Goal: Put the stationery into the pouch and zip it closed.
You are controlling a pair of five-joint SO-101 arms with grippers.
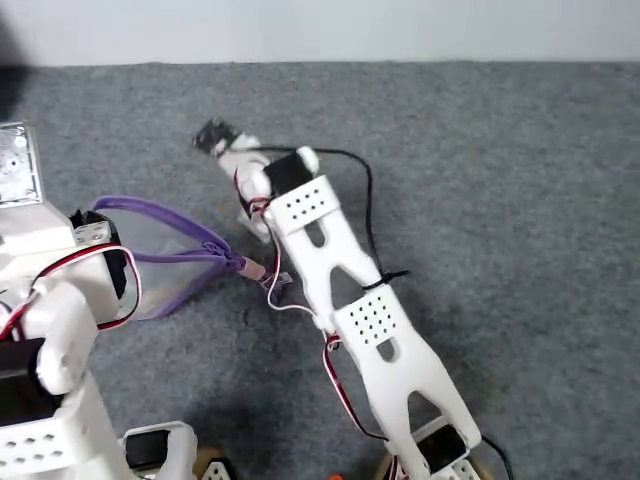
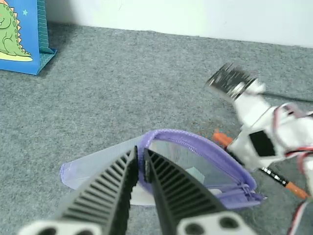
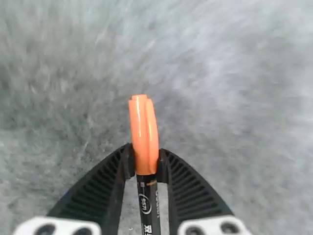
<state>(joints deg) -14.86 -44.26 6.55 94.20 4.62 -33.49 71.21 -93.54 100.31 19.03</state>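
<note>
Closest to the lens, the left gripper has its two black ribbed jaws nearly together, pinched on the purple zipper rim of the one pouch. The pouch is clear-walled and lies on the grey mat with its rim arched up and its mouth open. A pale shape shows through the wall, too unclear to name.

The right gripper is clamped on the one pen, at the join of the orange cap and the black barrel. From the left wrist, the pen slants just past the pouch's far end, one orange tip close beside the rim.

From above there are two arms. The left arm stands over the pouch near the table's left edge. The right arm reaches in from the near edge to the middle, just beside the pouch's zipper end.

A broad stretch of mat runs from the right arm to the right edge, and back to the pale wall. One blue bag with a green dinosaur stands well apart from the pouch, by the wall.
</note>
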